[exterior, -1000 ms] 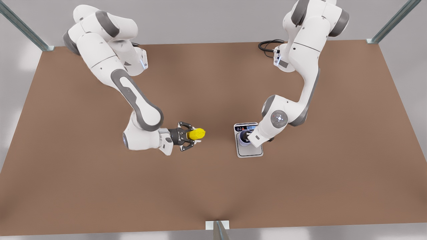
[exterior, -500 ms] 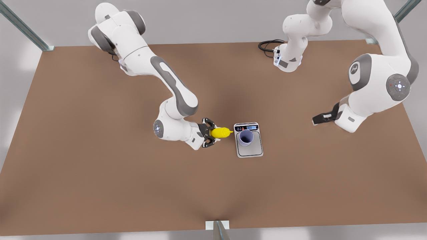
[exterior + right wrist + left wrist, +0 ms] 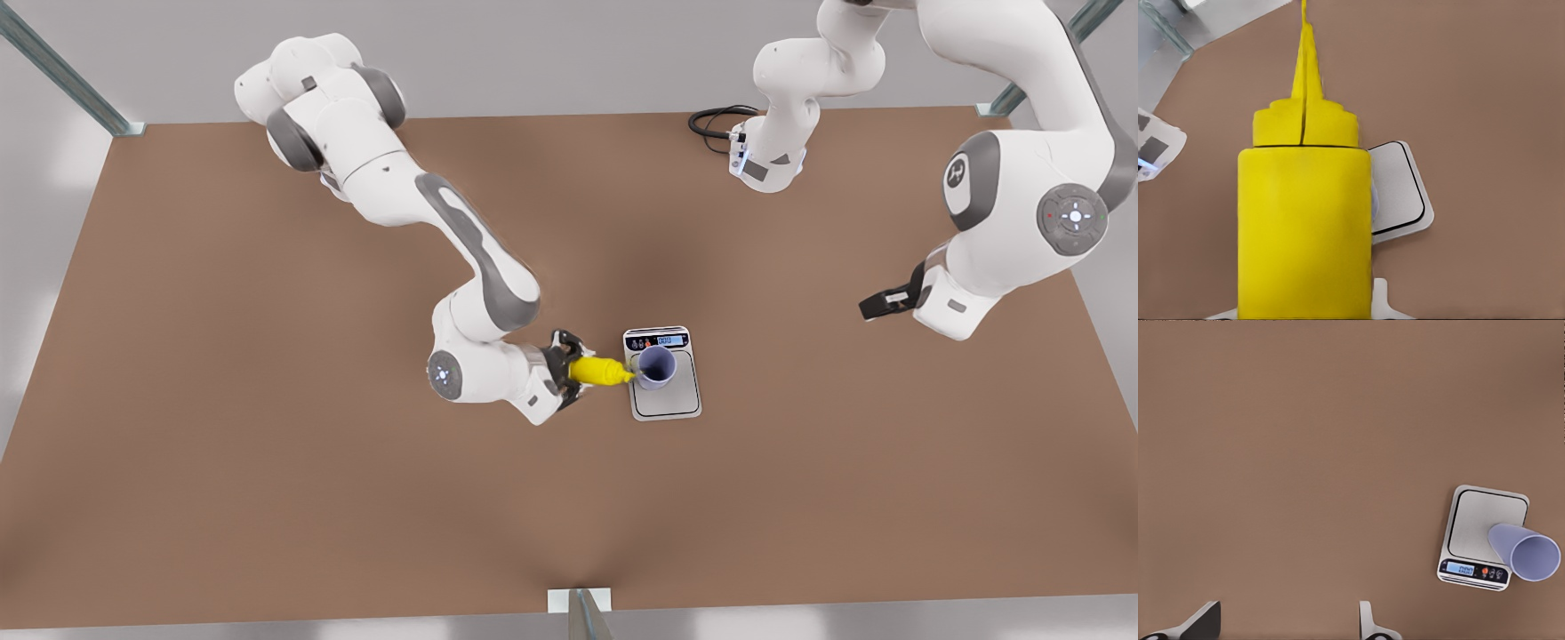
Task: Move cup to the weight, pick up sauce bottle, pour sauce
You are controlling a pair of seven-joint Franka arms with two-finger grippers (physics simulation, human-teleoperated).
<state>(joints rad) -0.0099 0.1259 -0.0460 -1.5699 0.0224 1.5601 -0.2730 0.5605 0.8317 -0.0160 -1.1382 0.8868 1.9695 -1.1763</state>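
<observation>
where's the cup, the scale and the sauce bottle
cup (image 3: 657, 366), front view, on its inside, seen through the open mouth
scale (image 3: 669, 403), front view, on the bare weighing plate below the cup
sauce bottle (image 3: 1305, 227), right wrist view, on its yellow body

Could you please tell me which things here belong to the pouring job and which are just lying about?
Job:
- bottle, tilted, nozzle at the cup's rim, held by the right gripper
- cup, upright on the scale
- scale
- left gripper, open, waiting off to the front view's right

Lying about:
- black cable at the table's far edge
</observation>
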